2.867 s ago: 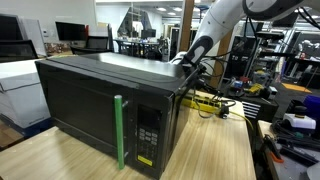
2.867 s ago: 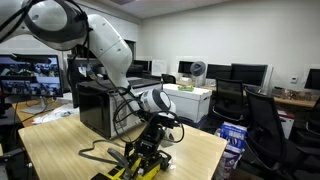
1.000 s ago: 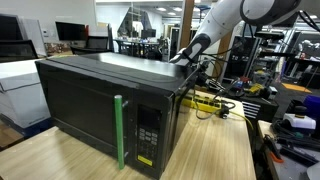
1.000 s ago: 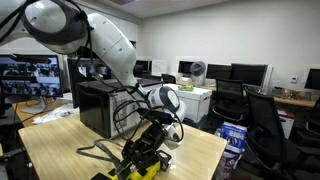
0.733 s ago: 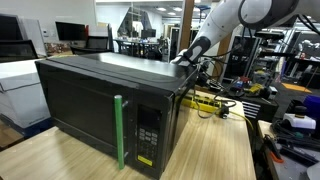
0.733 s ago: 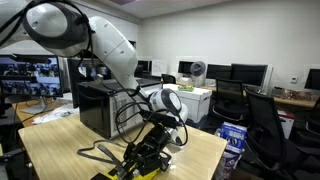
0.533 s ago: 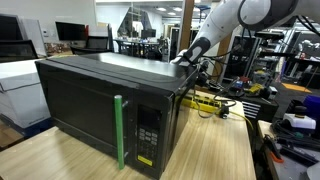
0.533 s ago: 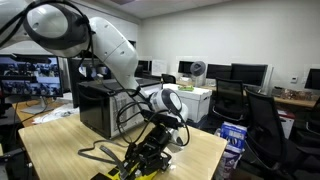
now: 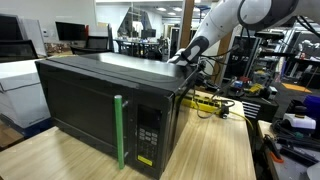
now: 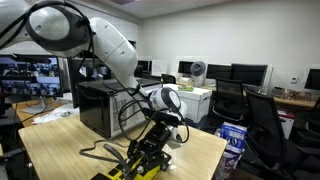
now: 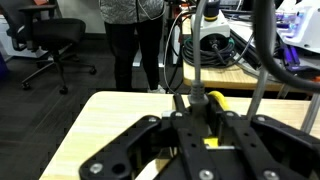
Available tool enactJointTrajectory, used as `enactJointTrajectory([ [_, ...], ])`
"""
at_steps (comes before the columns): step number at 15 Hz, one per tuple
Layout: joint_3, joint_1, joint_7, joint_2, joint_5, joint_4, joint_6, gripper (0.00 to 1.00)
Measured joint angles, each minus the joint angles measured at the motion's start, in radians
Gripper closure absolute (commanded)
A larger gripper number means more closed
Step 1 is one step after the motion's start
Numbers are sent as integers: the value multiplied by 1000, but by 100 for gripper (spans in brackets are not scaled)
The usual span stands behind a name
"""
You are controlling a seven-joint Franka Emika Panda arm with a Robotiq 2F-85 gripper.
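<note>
Wrist view, read with both exterior views. Hazards: your tool (image 11: 205, 128) sits low over the yellow power strip (image 11: 214, 103), with grey cables (image 11: 193, 45) running up past it toward 12 o'clock. If you pull upward from here, the strip looks light enough to come off the desk (image 9: 215, 150) with you, or a cable loop may catch on a finger link. If you swing toward 9 o'clock in an exterior view, the wrist could strike the rear corner of the microwave (image 9: 100, 100), which stands close by. Tool state: the jaws are drawn narrow about something dark at the strip's near end; you cannot tell whether they clamp it or merely bracket it. Appearance: the strip is a long yellow bar with black fittings, lying flat on the desk behind the microwave. In an exterior view the yellow power strip (image 10: 140, 168) lies at the tool's 6 o'clock, among black cords.
</note>
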Motion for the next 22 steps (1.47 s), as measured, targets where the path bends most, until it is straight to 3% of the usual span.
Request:
enactJointTrajectory([
  [22,6,7,-9,71,-10,61,-42,93],
])
